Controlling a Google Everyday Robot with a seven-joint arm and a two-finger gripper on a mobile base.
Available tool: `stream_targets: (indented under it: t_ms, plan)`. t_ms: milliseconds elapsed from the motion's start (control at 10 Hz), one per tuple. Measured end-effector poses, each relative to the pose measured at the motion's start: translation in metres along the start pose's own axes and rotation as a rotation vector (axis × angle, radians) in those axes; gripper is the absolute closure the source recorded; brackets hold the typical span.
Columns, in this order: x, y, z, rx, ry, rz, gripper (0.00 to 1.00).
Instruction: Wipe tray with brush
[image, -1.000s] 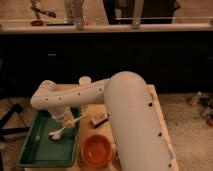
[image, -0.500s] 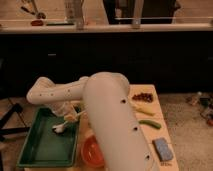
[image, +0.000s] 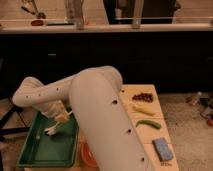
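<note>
The green tray (image: 45, 150) lies at the left end of the wooden table. My white arm reaches over it from the right and hides part of the tray's far rim. My gripper (image: 61, 120) hangs over the tray's far right part, largely hidden by the forearm, and is shut on the brush. The slim white brush (image: 53, 130) slants down and left from the gripper, with its head low over the tray floor. I cannot tell whether the head touches the floor.
An orange bowl (image: 86, 153) peeks out beside the tray, under my arm. On the table's right side lie a red cluster (image: 145, 97), a yellow item (image: 142, 109), a green vegetable (image: 149, 124) and a blue sponge (image: 163, 149). A dark counter runs behind.
My arm's elbow has swung left, uncovering the right part of the table. The brush has shifted a little left over the tray.
</note>
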Motion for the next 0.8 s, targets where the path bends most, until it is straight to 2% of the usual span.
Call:
stream_targets:
  t_ms: [200,400,600,800]
  plan:
    - [-0.021,0.003,-0.005,0.012,-0.015,-0.058,1.00]
    - [-0.032,0.008,0.007,-0.011,-0.020,-0.092,1.00]
    - [-0.029,0.017,0.020,-0.040,-0.023,-0.097,1.00]
    - [-0.011,0.031,0.036,-0.079,-0.021,-0.070,1.00]
